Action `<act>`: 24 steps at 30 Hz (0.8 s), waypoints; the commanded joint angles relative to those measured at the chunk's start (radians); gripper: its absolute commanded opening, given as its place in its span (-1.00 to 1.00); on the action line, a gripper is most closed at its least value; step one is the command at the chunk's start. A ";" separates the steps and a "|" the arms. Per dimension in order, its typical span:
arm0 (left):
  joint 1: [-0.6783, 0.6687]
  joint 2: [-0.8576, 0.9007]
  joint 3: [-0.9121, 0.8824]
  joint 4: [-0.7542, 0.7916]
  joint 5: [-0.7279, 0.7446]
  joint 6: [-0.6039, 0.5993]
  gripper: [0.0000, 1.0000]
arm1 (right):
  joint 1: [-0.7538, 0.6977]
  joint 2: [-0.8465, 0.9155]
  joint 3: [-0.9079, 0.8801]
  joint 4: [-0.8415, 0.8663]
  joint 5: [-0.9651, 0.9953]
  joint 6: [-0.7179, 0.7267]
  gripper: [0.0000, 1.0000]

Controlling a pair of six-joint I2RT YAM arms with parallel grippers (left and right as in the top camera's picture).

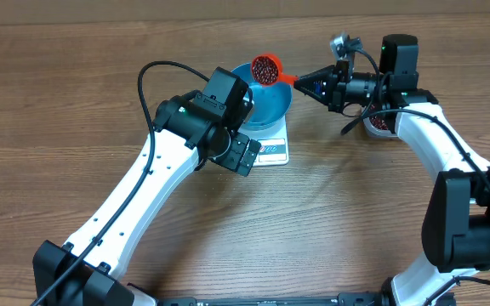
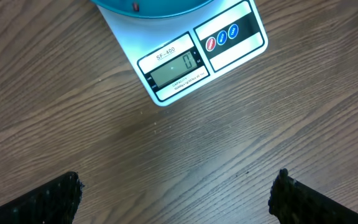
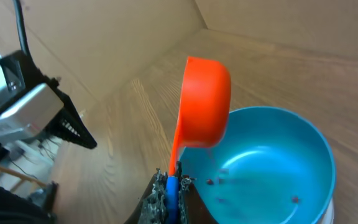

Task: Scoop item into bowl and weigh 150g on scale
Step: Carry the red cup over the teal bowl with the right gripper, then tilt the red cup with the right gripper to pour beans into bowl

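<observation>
Right gripper (image 1: 306, 82) clamped on the orange scoop (image 1: 284, 77); beans (image 1: 265, 68) poised over the bowl (image 1: 276, 107) on the scale (image 2: 197, 56); left gripper (image 2: 179, 196) wide, empty; we should tip gently, watching the display (image 2: 174, 70).

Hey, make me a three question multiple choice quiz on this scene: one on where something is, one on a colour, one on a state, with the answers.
1. Where does the blue bowl stand?
A) on the scale
B) on a shelf
C) in a pincer

2. What colour is the scoop?
A) green
B) white
C) orange-red

3. How is the left pincer?
A) shut on the scoop
B) open and empty
C) shut on the bowl

Answers:
1 A: the overhead view shows the bowl sitting on the white scale.
2 C: its cup and handle are orange-red in the right wrist view.
3 B: its jaws stand wide apart above the table, with nothing between them.
</observation>
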 commanded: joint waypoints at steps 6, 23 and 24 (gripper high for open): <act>-0.002 -0.011 0.009 -0.003 -0.003 0.015 0.99 | 0.018 0.005 0.011 0.031 -0.008 -0.143 -0.93; -0.002 -0.011 0.009 -0.003 -0.003 0.016 0.99 | 0.018 0.005 0.010 0.055 0.029 -0.142 -0.93; -0.002 -0.011 0.009 -0.003 -0.003 0.015 0.99 | 0.018 0.005 0.011 0.055 0.029 -0.142 -0.93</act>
